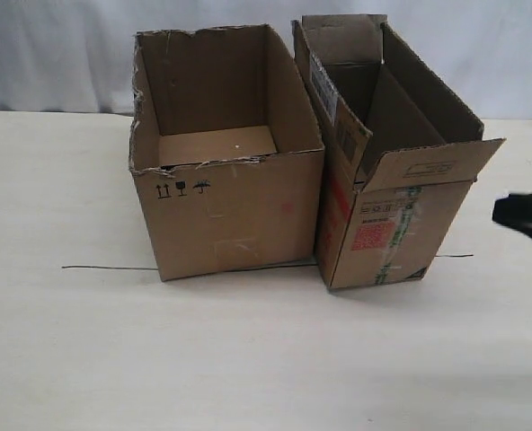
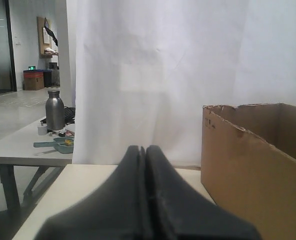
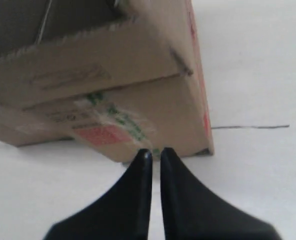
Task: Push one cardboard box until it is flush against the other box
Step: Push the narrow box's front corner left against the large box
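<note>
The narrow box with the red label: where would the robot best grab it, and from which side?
Probably the thin, upright right-hand flap, pinched from above on the right. The cardboard box body looks too wide for the right pincer, and the other box crowds its left side.

You get bright, soft, even light in the exterior view: the wide box (image 1: 230, 215) and narrow box (image 1: 383, 229) cast only faint shadows on the pale counter (image 1: 248, 359). Your right wrist view is blurred, the counter nearly washed out white. In your left wrist view the dark left hand (image 2: 144, 150) sits out of focus up close.
</note>
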Robot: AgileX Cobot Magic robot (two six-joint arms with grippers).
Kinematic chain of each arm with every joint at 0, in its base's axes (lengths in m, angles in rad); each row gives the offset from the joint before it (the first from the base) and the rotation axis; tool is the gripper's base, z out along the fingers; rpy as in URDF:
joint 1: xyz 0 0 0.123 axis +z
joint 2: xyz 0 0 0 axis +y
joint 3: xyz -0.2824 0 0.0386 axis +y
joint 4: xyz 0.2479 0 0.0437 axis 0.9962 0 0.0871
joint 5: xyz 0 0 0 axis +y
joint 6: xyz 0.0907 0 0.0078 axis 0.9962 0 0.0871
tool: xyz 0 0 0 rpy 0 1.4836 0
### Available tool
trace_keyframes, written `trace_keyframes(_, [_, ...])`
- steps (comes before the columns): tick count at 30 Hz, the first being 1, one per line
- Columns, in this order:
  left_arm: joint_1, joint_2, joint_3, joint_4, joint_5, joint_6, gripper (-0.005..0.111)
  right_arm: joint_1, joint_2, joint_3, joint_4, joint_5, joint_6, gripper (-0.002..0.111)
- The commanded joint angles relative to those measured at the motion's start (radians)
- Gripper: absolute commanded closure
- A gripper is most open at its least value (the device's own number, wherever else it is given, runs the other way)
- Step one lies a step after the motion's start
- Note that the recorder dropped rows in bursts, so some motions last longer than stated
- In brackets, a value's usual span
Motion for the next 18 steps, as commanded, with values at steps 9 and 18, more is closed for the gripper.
trace_keyframes(9, [-0.007,-0.004,0.003,0.0,-0.005,-0.003,0.107,0.347,-0.062,0.151,0.003,-0.325,0.057,0.103])
trace_keyframes(18, [-0.007,-0.004,0.003,0.002,-0.005,-0.003,0.107,0.598,0.179,0.139,0.016,-0.641,0.069,0.103])
